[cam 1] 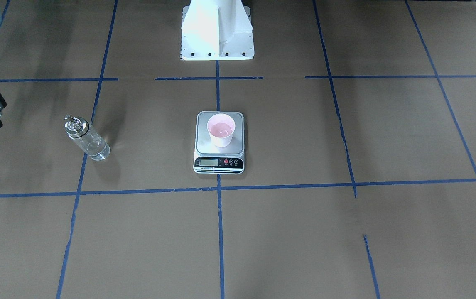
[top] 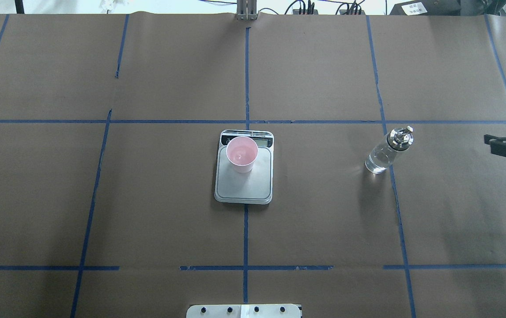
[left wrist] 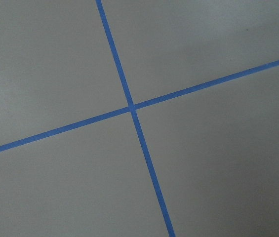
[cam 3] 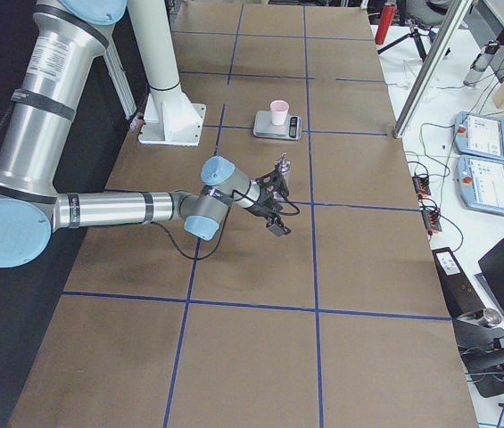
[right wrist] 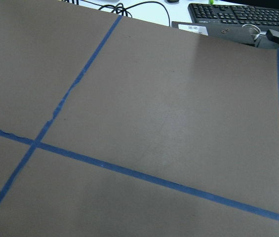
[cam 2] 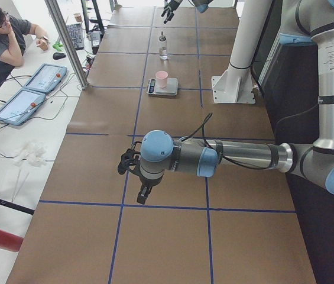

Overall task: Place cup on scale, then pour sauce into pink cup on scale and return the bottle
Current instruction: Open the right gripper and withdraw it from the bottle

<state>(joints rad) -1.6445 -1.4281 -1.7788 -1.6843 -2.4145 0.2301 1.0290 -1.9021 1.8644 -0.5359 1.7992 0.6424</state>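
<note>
On the robot's far left, the left gripper is hanging over the table; only a side view is showing it, so its opening cannot be told. At centre, the cup is standing upright on the scale. Further right, the bottle is standing upright, well apart from the scale. The right gripper, spread wide and empty, is hovering beyond it, so the bottle is lying centreward of the nearer arm.
</note>
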